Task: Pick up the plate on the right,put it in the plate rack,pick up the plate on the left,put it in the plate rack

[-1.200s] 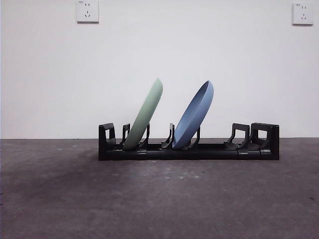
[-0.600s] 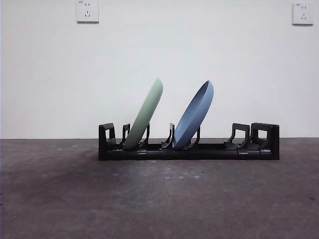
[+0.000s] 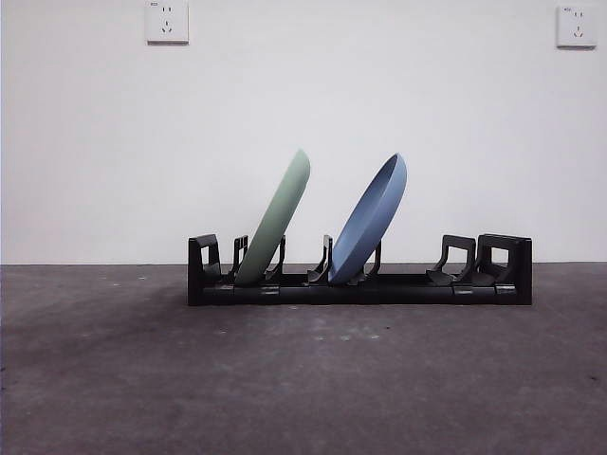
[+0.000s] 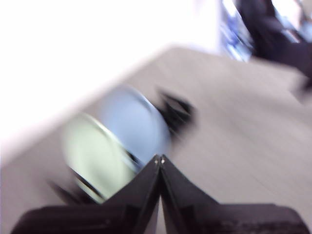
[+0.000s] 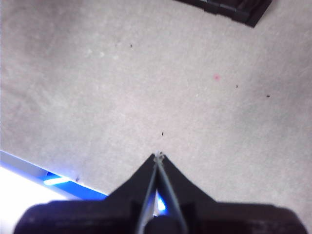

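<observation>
Two plates (image 3: pixel 322 220) racked (image 3: pixel 358 284), left wrist view blurred

The left wrist view is smeared by motion blur: the pale green round plate (image 4: pixel 95 153) and the blue round plate (image 4: pixel 134 126) show only as soft blobs, and the long black plastic plate rack (image 4: pixel 178 109) as dark streaks with no prongs to tell apart. In the right wrist view only one blocky corner of that rack (image 5: pixel 234 9) shows, cut off by the picture's edge. In the front view neither arm appears
</observation>
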